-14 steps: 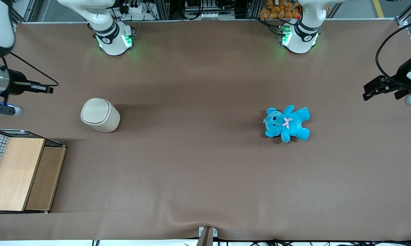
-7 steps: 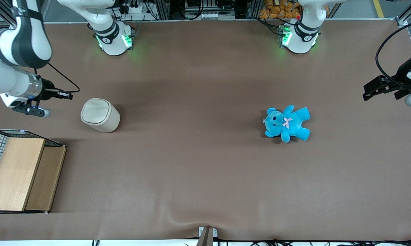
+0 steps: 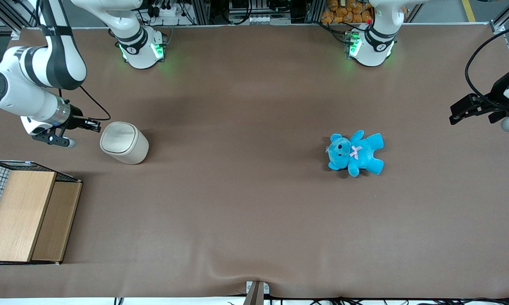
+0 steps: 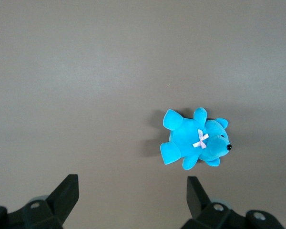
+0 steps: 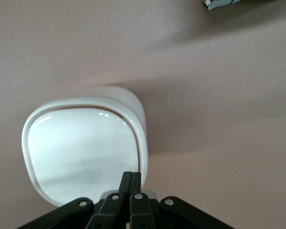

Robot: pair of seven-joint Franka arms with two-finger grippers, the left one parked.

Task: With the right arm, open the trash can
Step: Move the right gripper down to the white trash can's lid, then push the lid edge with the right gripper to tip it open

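Observation:
The cream-beige trash can [image 3: 124, 142] stands upright on the brown table toward the working arm's end, its rounded-square lid [image 3: 117, 137] down. The white right arm [image 3: 34, 80] reaches in from that end of the table. My gripper [image 3: 97, 125] is shut with nothing in it, its tips at the lid's edge, just above it. In the right wrist view the shut fingertips [image 5: 131, 175] sit over the lid's rim [image 5: 142, 143], with the lid [image 5: 81, 148] filling much of the view.
A light wooden box with a wire-mesh side [image 3: 23, 214] stands nearer the front camera than the can. A blue teddy bear [image 3: 355, 152] lies toward the parked arm's end and shows in the left wrist view [image 4: 193, 143].
The right arm has swung in from the table's end and brought the shut gripper up to the can's lid edge. The can and the bear have not moved.

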